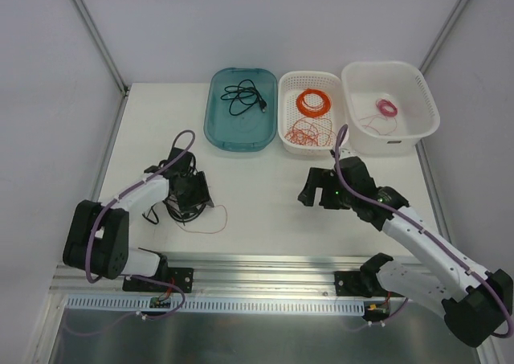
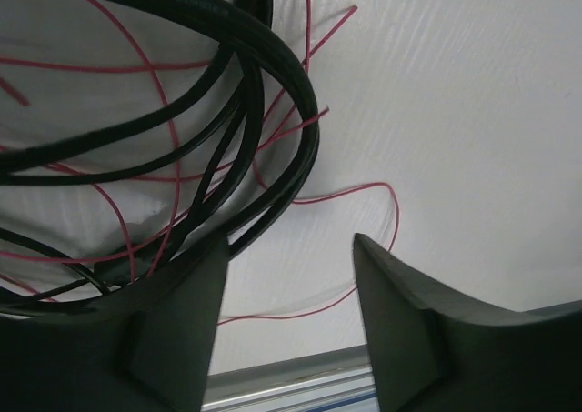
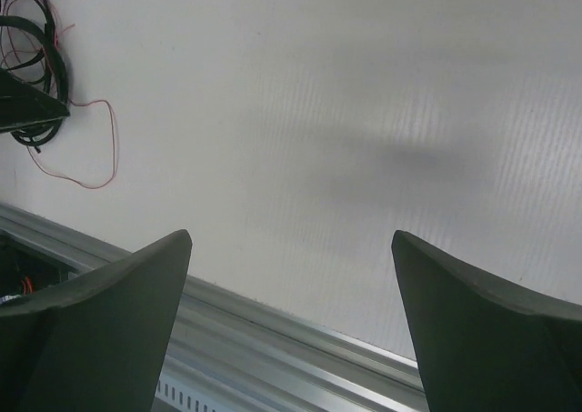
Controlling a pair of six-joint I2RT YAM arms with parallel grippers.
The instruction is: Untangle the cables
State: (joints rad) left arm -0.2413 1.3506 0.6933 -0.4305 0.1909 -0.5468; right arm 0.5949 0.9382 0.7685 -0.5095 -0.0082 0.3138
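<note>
Lower left in the top view, the messy clump of cables (image 1: 173, 214), thick black cord (image 2: 312, 130) and thin red wire (image 2: 396, 216), lies on the white table (image 1: 257, 163) beneath the left gripper (image 2: 291, 244), jaws apart at its edge; the right gripper (image 3: 291, 239), right of centre, hangs with jaws spread wide

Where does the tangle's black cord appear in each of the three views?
Top external: black cord lies at lower left, partly hidden.
Left wrist: the cord loops across the upper left, large and close.
Right wrist: the cord sits small in the upper-left corner.
Shared landmark: the red wire loop beside it.
</note>
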